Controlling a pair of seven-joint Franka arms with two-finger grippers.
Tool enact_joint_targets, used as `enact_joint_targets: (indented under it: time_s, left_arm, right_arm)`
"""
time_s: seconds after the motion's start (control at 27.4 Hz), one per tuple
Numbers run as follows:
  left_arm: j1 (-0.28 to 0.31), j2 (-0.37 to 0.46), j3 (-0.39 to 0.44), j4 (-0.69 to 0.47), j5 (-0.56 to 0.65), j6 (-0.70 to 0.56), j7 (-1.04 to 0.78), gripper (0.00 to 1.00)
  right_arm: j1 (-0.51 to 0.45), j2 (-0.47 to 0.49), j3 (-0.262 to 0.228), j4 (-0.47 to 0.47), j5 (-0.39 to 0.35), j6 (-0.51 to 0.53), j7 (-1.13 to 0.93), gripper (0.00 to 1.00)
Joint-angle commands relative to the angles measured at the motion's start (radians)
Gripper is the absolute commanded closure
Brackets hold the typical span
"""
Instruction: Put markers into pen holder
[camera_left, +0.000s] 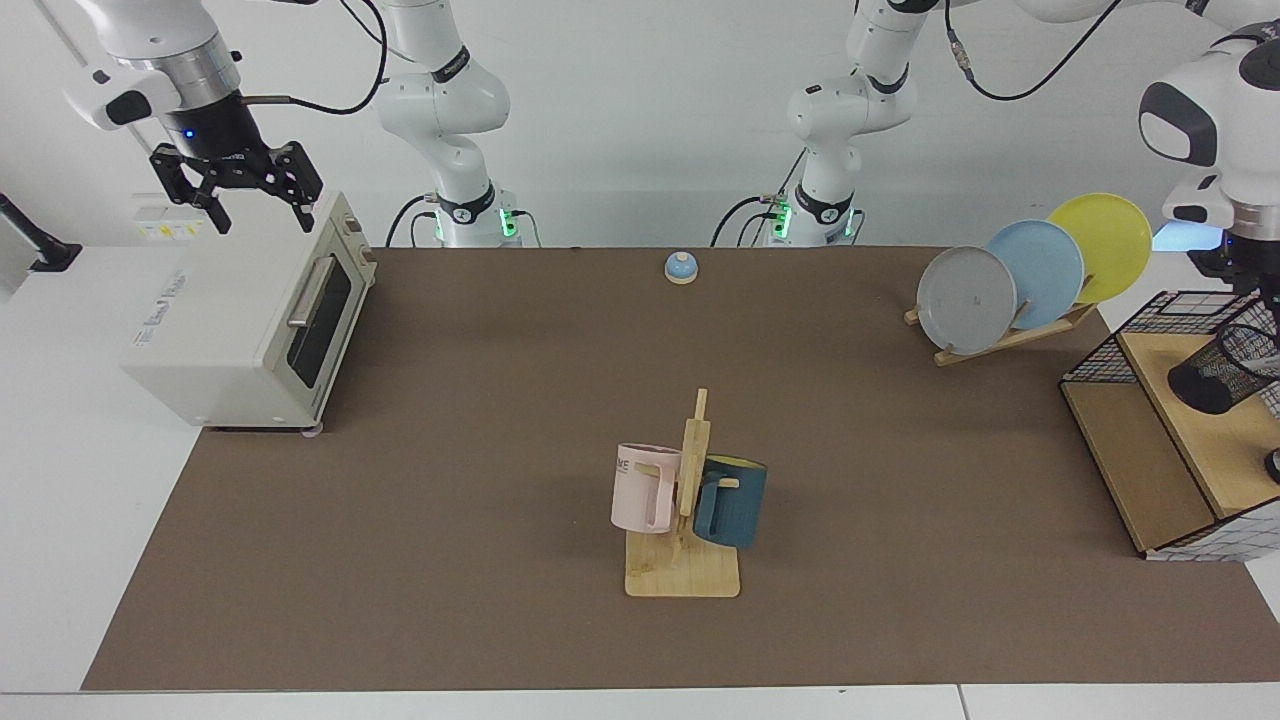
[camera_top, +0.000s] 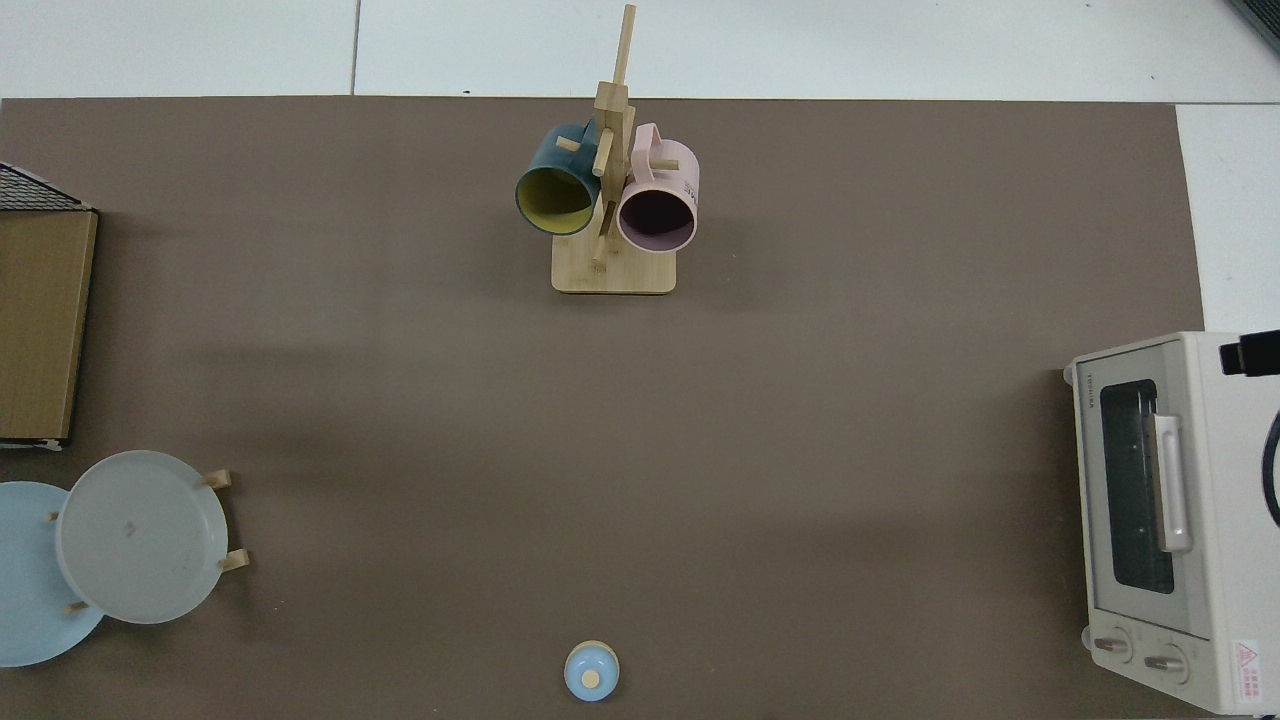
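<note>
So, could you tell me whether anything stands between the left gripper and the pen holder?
Nothing visible does. The left gripper sits above the pen holder, which leans on the wire rack's shelf at the picture's edge. No marker can be made out. The right gripper waits open above the toaster oven.

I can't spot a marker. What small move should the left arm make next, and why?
Probably raise the left gripper a little, clear of the pen holder on the rack: it hangs just above it, half cut off, and no marker shows. The right gripper waits open above the toaster.
</note>
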Motion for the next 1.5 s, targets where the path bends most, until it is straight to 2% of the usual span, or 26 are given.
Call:
enact_joint_targets:
  time_s: [0.0, 0.15, 0.37, 0.55, 0.69, 1.13, 1.46]
  left_arm:
    - [-0.07, -0.035, -0.071, -0.033, -0.021, -0.094, -0.25, 0.0]
    - [-0.096, -0.038, -0.13, -0.035, -0.102, -0.141, -0.427, 0.0]
    - [-0.124, -0.039, -0.233, -0.035, -0.194, -0.195, -0.811, 0.0]
    - [-0.124, -0.042, -0.293, -0.032, -0.283, -0.218, -1.173, 0.0]
    - [-0.127, -0.044, -0.304, -0.032, -0.315, -0.224, -1.402, 0.0]
    - [-0.136, -0.045, -0.31, -0.012, -0.318, -0.238, -1.826, 0.0]
    - [-0.124, -0.09, -0.296, 0.022, -0.373, -0.23, -1.809, 0.0]
  right_arm:
    - [-0.012, -0.018, 0.012, -0.021, -0.006, -0.001, -0.007, 0.0]
    - [-0.012, -0.016, 0.013, -0.041, -0.007, 0.002, -0.007, 0.0]
    - [-0.015, -0.016, 0.015, -0.05, -0.012, 0.002, -0.01, 0.0]
    - [-0.017, -0.016, 0.015, -0.046, -0.01, -0.003, -0.008, 0.0]
    - [-0.012, -0.021, 0.016, -0.037, -0.01, -0.001, -0.007, 0.0]
    - [-0.011, -0.036, 0.02, -0.047, -0.006, -0.021, -0.007, 0.0]
    - [-0.012, -0.036, 0.02, -0.047, -0.006, -0.024, -0.007, 0.0]
